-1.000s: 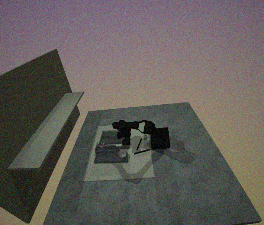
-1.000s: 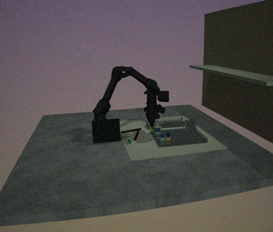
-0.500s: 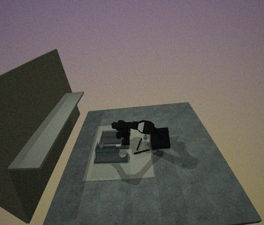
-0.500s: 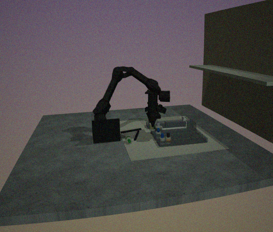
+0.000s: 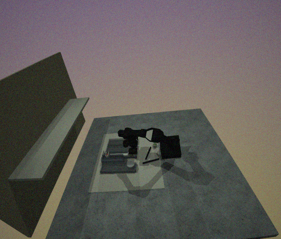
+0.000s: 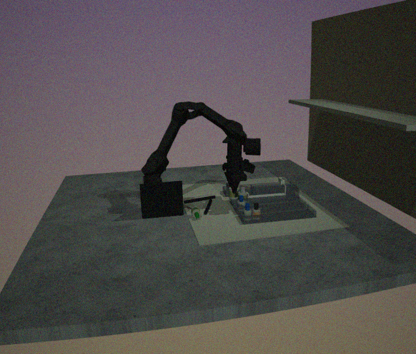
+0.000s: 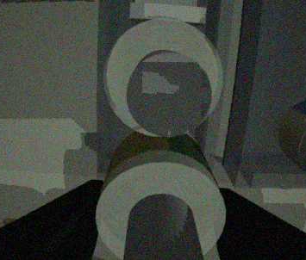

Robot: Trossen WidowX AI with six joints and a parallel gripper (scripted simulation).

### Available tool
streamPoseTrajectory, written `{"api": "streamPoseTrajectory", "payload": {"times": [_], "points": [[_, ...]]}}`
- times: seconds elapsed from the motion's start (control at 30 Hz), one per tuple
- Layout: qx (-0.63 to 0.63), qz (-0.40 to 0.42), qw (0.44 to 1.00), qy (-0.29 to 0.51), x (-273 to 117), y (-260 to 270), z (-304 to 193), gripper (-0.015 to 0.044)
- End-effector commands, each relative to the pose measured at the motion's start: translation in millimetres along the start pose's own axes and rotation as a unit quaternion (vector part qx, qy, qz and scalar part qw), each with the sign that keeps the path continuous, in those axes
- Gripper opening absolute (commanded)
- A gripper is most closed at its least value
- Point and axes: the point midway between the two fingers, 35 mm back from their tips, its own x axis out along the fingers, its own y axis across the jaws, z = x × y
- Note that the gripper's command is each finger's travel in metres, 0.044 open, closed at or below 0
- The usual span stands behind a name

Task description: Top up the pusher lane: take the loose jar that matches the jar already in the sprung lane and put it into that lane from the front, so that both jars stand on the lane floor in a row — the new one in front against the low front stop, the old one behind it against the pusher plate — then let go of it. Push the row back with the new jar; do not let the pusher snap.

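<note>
My gripper [image 6: 233,191] [image 7: 159,196] is shut on a jar with a white shoulder, grey cap and yellow-green label [image 7: 152,144] [image 6: 232,194]. It holds the jar upright at the front of the sprung lane. Directly behind it stands the lane jar [image 7: 119,69] [image 6: 242,192], with a white shoulder and grey cap, between the lane walls; the two look touching or nearly so. A pale pusher part [image 7: 175,13] shows just beyond the lane jar. The held jar's base and the front stop are hidden, so I cannot tell whether it rests on the lane floor.
Blue-capped jars [image 6: 241,199] [image 6: 247,207] and a black-capped jar [image 6: 256,209] stand in neighbouring lanes. A green-marked jar [image 6: 195,213] [image 5: 154,145] is near the arm base. Two black bars [image 6: 200,199] [image 6: 208,206] [image 5: 148,152] [image 5: 150,161] lie on the pale mat [image 5: 150,180]. A shelf [image 5: 45,144] stands beyond.
</note>
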Motion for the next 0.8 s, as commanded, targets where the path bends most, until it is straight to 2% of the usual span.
{"api": "streamPoseTrajectory", "payload": {"times": [0.0,0.77], "points": [[-0.007,0.003,1.000,-0.013,-4.6,2.6,10.2,0.0000],[-0.007,0.003,1.000,-0.014,-7.5,3.6,18.8,0.0000]]}}
